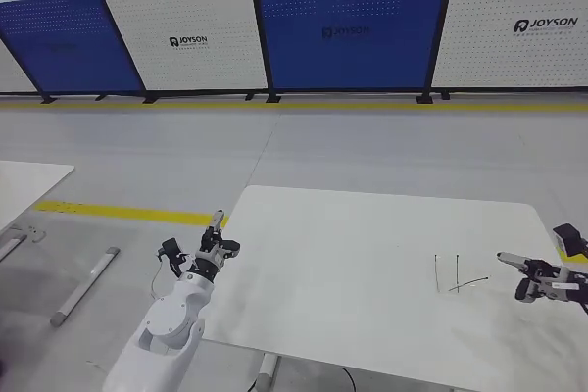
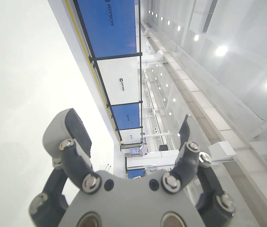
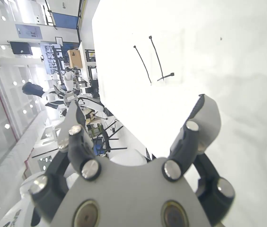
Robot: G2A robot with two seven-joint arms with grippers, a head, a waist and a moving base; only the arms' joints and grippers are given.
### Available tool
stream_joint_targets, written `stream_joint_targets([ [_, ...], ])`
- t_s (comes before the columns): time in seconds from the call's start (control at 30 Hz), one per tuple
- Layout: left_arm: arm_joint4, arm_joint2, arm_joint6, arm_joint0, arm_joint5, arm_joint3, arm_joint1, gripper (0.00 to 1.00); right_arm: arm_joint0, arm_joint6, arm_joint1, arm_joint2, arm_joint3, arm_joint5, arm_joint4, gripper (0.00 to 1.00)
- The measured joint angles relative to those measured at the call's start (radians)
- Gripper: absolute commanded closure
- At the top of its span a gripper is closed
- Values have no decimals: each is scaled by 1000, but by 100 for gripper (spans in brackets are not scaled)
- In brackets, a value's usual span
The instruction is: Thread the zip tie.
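Three zip ties lie flat on the table [image 1: 353,245], all near its right end. The first tie [image 1: 436,272] and the second tie [image 1: 458,269] lie straight and side by side, a little apart, with their heads toward the table's far edge. The slanted tie [image 1: 473,283] appears to cross the near end of the second. None is looped or threaded.

The right gripper [image 1: 515,276] hangs over the table's right edge, just beside the ties. Its fingers are spread wide with nothing between them. The left gripper [image 1: 216,233] stands at the table's left edge, well apart from the ties. Its jaws are likewise parted and empty.

I judge the task to be at its opening step: no tie has been picked up yet. The right gripper is the one placed to take it.

The next move calls for that gripper to come down over one tie and pinch it off the table. The strap is thin and lies flush, so the fingertips would have to close very low. The first tie looks the easier choice, since it lies free of the others. The left gripper would then have to cross the table to take the other end before the tail can be lined up with the head's slot.
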Motion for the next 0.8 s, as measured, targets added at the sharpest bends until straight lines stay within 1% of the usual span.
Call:
stream_joint_targets([
  [0.03, 0, 0, 0, 0, 0, 0, 0, 0, 9, 0, 6, -21, 12, -28, 3, 0],
  [0.07, 0, 0, 0, 0, 0, 0, 0, 0, 24, -1, 14, -59, 33, -65, 5, 0],
  [0.1, 0, 0, 0, 0, 0, 0, 0, 0, 41, -1, 21, -93, 51, -88, 3, 0],
  [0.13, 0, 0, 0, 0, 0, 0, 0, 0, 60, -1, 28, -132, 68, -110, -2, 0],
  [0.17, 0, 0, 0, 0, 0, 0, 0, 0, 92, -1, 37, -187, 94, -133, -4, 0],
  [0.23, 0, 0, 0, 0, 0, 0, 0, 0, 146, -1, 48, -263, 140, -151, 12, 0],
  [0.27, 0, 0, 0, 0, 0, 0, 0, 0, 182, -1, 54, -302, 174, -150, 28, 0],
  [0.3, 0, 0, 0, 0, 0, 0, 0, 0, 202, -1, 58, -318, 193, -143, 37, 0],
  [0.37, 0, 0, 0, 0, 0, 0, 0, 0, 212, -1, 59, -324, 203, -137, 42, 0],
  [0.73, 0, 0, 0, 0, 0, 0, 0, 0, 209, -1, 58, -321, 200, -138, 41, 0],
  [0.77, 0, 0, 0, 0, 0, 0, 0, 0, 202, -1, 55, -330, 192, -148, 51, 0],
  [0.8, 0, 0, 0, 0, 0, 0, 0, 0, 199, -1, 53, -343, 187, -169, 71, 0],
])
